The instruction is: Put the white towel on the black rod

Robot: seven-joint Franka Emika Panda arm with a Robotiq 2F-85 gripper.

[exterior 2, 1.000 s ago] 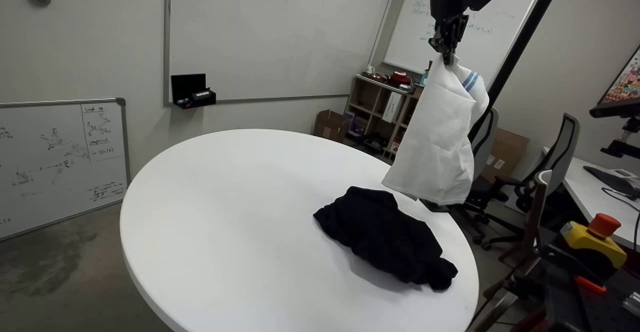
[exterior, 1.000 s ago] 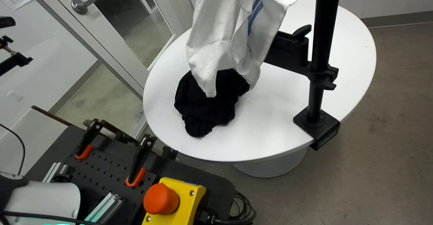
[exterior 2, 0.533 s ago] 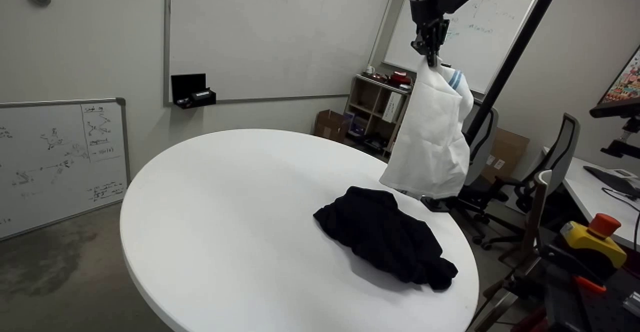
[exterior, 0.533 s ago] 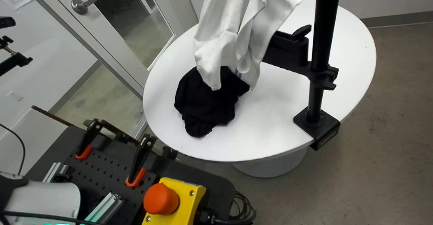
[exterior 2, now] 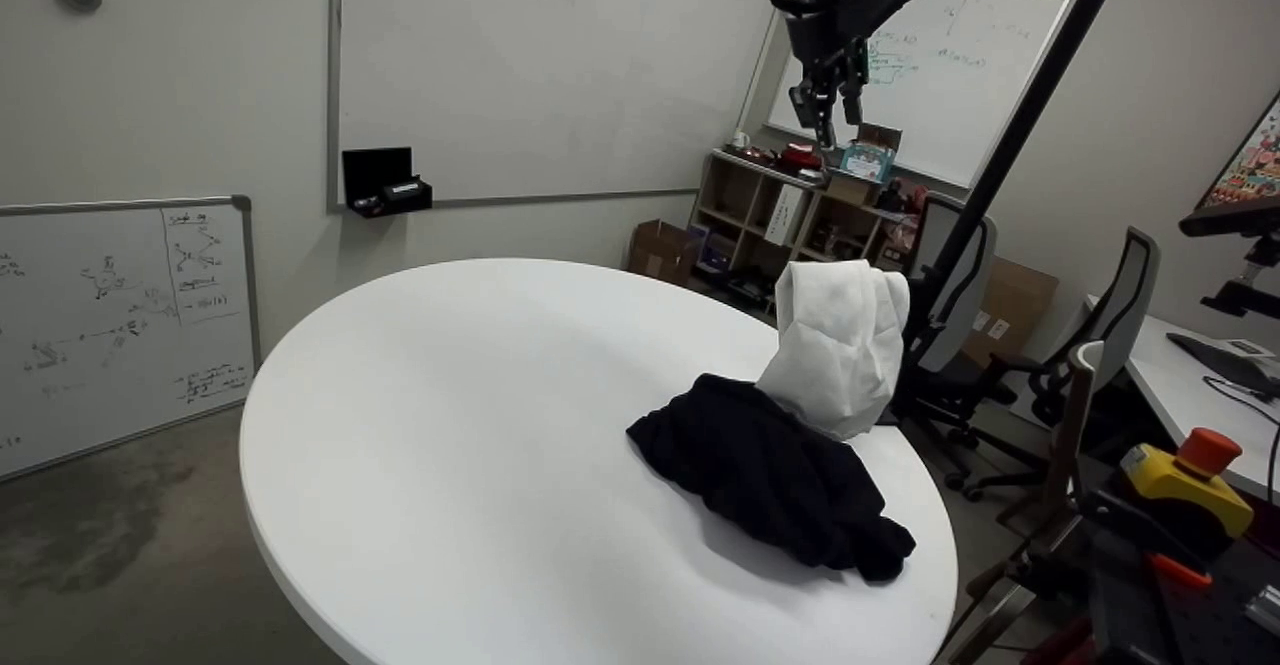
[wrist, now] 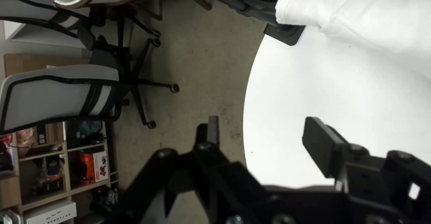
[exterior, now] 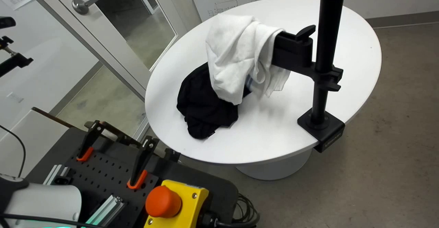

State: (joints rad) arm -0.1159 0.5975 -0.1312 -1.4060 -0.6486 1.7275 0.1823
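The towel (exterior: 236, 46) has dropped over the rod (exterior: 291, 51), tool (wrist: 261, 129) parted, box (wrist: 50, 213) lettered "ROBOT…".

Soft-looking cloth towel (exterior: 233, 46), matt fabric heap (exterior: 205, 104), smooth tabletop (exterior 2: 480, 445); matt black rod (exterior: 291, 52), metal door handle (exterior: 81, 6)

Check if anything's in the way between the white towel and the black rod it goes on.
Nothing visible is. In an exterior view, the white towel already hangs over the black rod; the black cloth lies lower, on the table, not between them. The open fingers are apart from the towel.
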